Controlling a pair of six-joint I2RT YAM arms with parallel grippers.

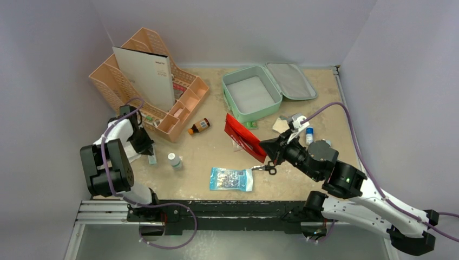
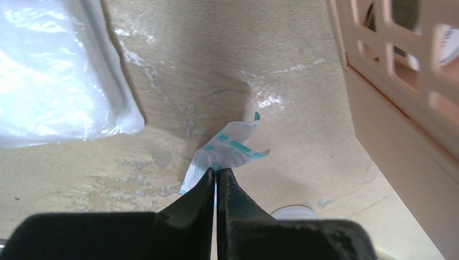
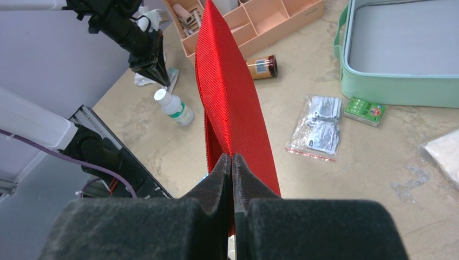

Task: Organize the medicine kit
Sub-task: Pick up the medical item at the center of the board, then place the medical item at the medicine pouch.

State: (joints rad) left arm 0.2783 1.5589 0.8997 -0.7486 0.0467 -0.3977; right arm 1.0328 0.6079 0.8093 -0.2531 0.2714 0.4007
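Now the mint-green zippered medicine kit [image 1: 260, 112] lies open at the far middle of the worktop [image 1: 211, 157]. Its lid is flat to the right and its tray is bare. Left of it is free room. A small green box [image 1: 250, 124] sits by its near wall. The right pincer [image 1: 266, 147] is clenched on a flat red pouch [image 1: 246, 138]. The left pincer [image 2: 216, 173] is clenched on a small white-and-teal paper packet [image 2: 227, 149], beside the peach plastic organizer [image 1: 178, 108].
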